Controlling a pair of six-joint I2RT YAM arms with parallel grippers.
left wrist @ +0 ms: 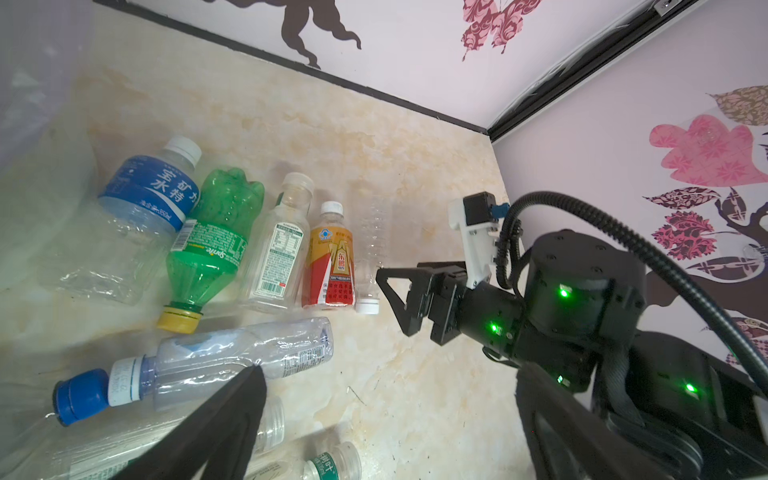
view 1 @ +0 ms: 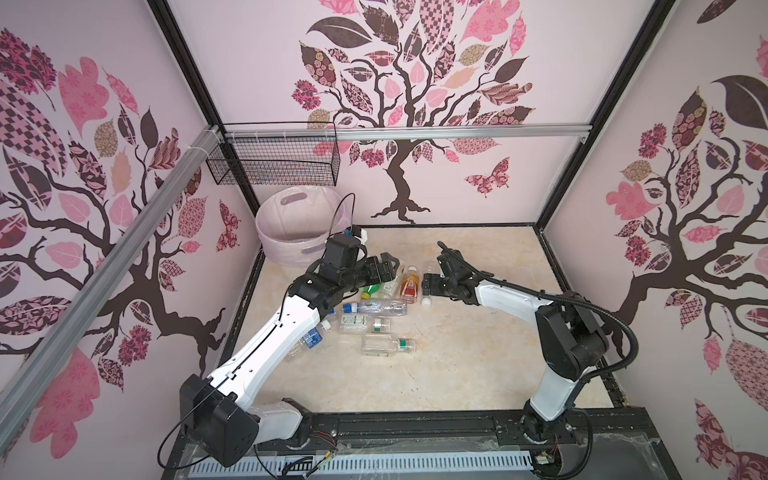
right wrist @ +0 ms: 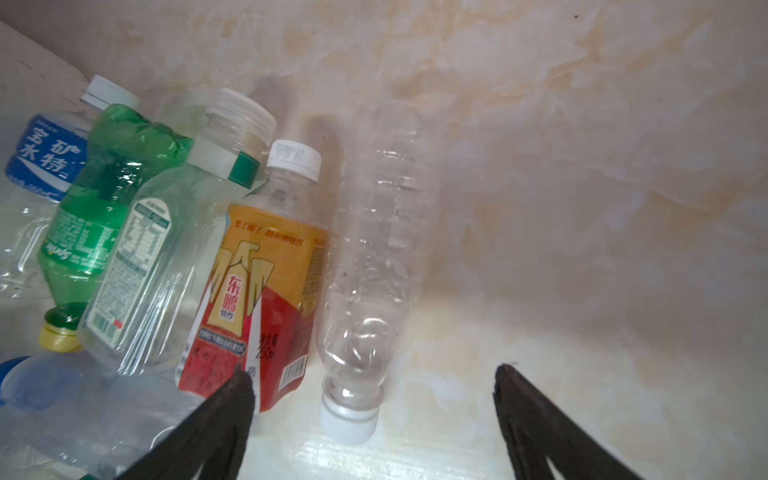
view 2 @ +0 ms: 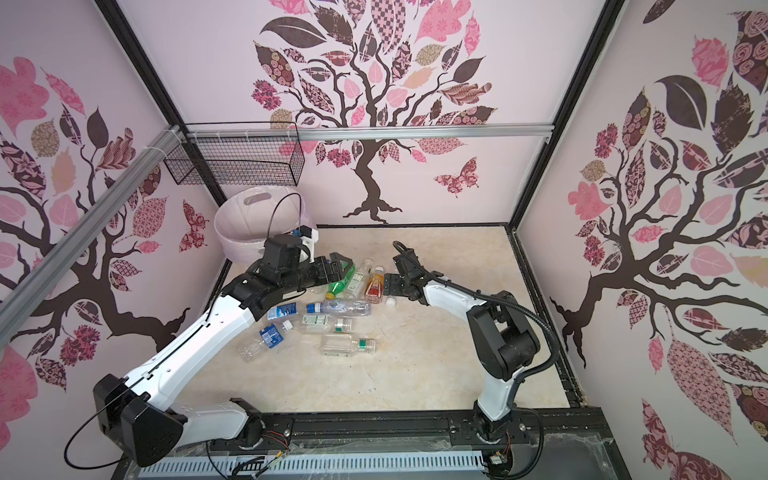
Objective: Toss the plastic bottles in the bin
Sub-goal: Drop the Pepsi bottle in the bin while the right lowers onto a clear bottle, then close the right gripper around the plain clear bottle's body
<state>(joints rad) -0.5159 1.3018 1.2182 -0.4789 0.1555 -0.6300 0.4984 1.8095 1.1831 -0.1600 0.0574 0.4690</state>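
Bin (view 1: 279, 248) shows nothing inside. Bottles (view 1: 380, 308) lie on tabletop (view 1: 457, 353) near it. Right end effector (right wrist: 372, 372) spread astride clear bottle (right wrist: 374, 249); left end effector (view 1: 388, 266) spread, empty.

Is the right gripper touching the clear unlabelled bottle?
Apart. In the right wrist view the right gripper stands open astride the clear unlabelled bottle, a visible gap at each fingertip.

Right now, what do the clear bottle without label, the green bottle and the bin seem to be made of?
Clear bottle without label: thin transparent plastic, glossy; the tabletop shows through its ribbed wall.
Green bottle: translucent green plastic, shiny, crumpled near its base.
Bin: probably matte pale plastic, with a thin filmy liner wrinkled over the rim.
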